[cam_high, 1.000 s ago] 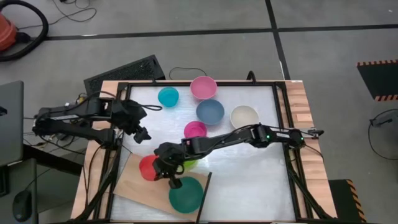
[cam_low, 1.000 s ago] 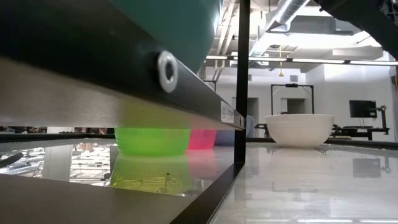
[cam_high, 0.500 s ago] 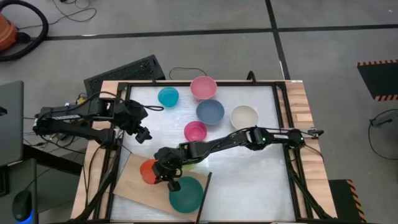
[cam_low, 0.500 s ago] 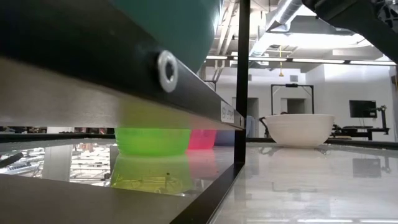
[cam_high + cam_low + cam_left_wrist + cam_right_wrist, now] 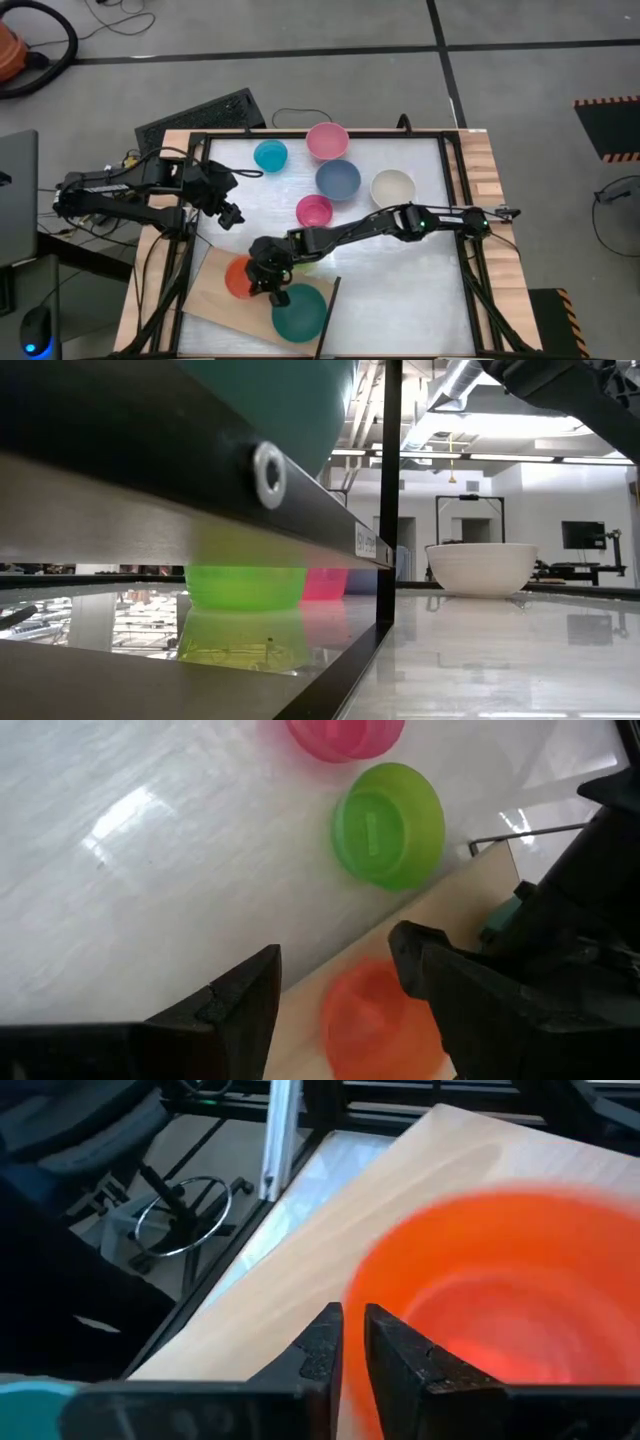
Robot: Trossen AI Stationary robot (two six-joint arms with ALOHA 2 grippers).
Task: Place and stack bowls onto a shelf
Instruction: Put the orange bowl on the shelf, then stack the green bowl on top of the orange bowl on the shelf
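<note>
The right gripper (image 5: 268, 288) sits over the shelf (image 5: 215, 292), a flat pale wood-grain board, its dark fingers (image 5: 322, 1342) nearly together at the rim of the smooth red-orange bowl (image 5: 240, 277); whether they pinch that rim cannot be told. The round plastic teal bowl (image 5: 300, 312) rests on the board just beside it, and the lime bowl (image 5: 388, 824) stands on the glossy white table (image 5: 400, 280) at the board's edge. The left gripper (image 5: 228, 212) waits with fingers apart, holding nothing; the small lettering on the black frame (image 5: 368, 544) is unreadable.
</note>
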